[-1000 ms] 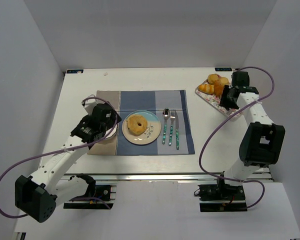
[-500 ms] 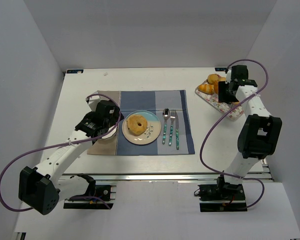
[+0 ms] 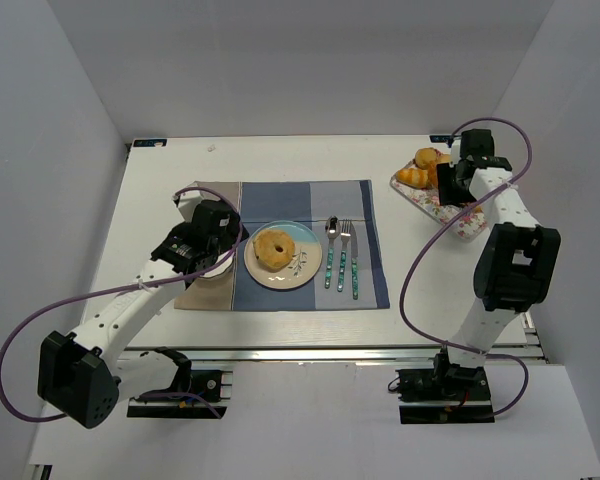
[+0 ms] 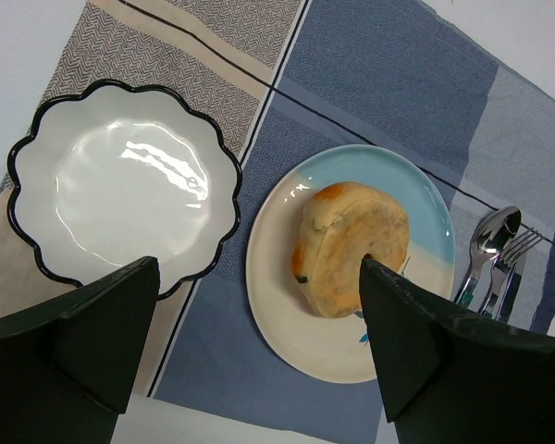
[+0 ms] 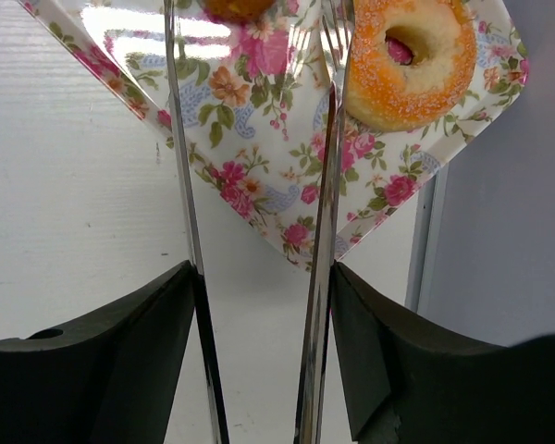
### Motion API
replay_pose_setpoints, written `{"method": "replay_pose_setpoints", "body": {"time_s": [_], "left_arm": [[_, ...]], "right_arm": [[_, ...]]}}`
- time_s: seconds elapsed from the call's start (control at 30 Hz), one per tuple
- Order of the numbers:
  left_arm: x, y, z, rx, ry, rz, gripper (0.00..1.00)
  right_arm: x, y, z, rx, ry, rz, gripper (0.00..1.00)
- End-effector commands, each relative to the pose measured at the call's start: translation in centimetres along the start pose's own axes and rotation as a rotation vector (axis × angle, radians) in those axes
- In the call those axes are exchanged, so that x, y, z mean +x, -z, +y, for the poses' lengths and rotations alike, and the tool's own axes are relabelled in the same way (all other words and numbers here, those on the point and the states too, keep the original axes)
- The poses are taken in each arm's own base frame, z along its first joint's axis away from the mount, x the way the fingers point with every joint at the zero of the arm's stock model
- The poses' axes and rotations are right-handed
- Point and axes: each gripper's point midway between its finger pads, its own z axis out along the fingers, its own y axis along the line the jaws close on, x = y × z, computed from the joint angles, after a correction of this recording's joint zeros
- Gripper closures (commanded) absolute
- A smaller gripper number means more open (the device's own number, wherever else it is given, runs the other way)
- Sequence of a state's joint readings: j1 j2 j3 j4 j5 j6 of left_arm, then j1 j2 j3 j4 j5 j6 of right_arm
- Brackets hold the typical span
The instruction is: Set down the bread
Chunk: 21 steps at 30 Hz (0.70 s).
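Now the right gripper (image 5: pixel 252 55) holds metal tongs parted over the tray (image 5: pixel 250 176) at two o'clock on the table (image 3: pixel 280 160), with the donut (image 5: pixel 409 57) at its one o'clock, likely light, soft and sugar-slick, best pinched gently across the ring; the left gripper (image 4: pixel 259 268) gapes empty.

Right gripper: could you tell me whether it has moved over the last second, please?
Yes. The right gripper has moved up the view along the floral tray, closer to the pastries.
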State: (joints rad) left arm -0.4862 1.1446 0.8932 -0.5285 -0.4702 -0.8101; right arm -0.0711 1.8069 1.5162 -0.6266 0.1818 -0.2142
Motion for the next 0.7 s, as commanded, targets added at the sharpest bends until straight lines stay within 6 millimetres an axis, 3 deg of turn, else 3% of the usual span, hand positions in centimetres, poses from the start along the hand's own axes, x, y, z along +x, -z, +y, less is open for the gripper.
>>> {"method": "replay_pose_setpoints", "body": {"time_s": [0.0, 0.2, 0.33, 0.53, 0.67], "left_arm": [[-1.6, 0.4, -1.2, 0.036, 0.019, -0.034, 0.02], [-1.5, 0.2, -1.5, 0.043, 0.013, -0.028, 0.02], [-1.4, 0.0, -1.4, 0.034, 0.006, -0.026, 0.02], [-1.7, 0.4, -1.2, 0.028, 0.007, -0.031, 0.02], [-1.8, 1.0, -0.9, 0.030, 0.015, -0.033, 0.02]], "right_arm": [[-2.8, -0.1, -1.1, 0.040, 0.002, -0.074, 0.36], [-3.7, -0.9, -0.5, 0.004, 0.011, -0.093, 0.42], [-3.9, -0.6, 0.1, -0.034, 0.012, -0.116, 0.62], [-4.6, 1.9, -0.4, -0.015, -0.008, -0.182, 0.78], [-4.6, 5.0, -0.4, -0.020, -0.048, -0.205, 0.82]]}}
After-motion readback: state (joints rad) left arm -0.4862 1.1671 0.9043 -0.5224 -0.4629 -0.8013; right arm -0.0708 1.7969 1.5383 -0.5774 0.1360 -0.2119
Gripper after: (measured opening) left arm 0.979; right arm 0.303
